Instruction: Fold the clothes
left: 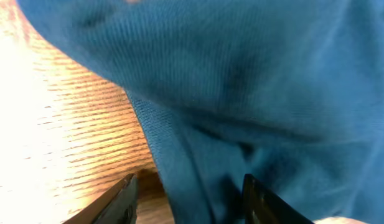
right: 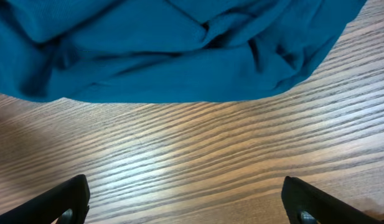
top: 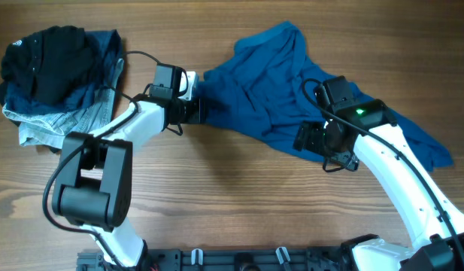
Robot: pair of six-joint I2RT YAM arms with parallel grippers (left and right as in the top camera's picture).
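Far left, close to the tabletop (top: pixel 232 196) edge: one heap, counted as one black garment (top: pixel 55 56) atop one dark blue and one pale garment (top: pixel 47 124).

Next right: left gripper (top: pixel 192 111), two fingers (left: pixel 120 202) apart, straddling a fold at the left tip of the clothes (top: pixel 265 86). Bare wood visible between one finger and the fold, so not clamped.

Centre to right, far half of the tabletop: the clothes, one blue garment, crumpled. Long axis slanting from far left to near right, narrow end pointing left.

Wide bare wood along the near side, between the two arms.

Right: right gripper (top: pixel 310 139), two fingers (right: pixel 67 199) spread wide over bare wood just beside the garment's near edge, holding nothing.
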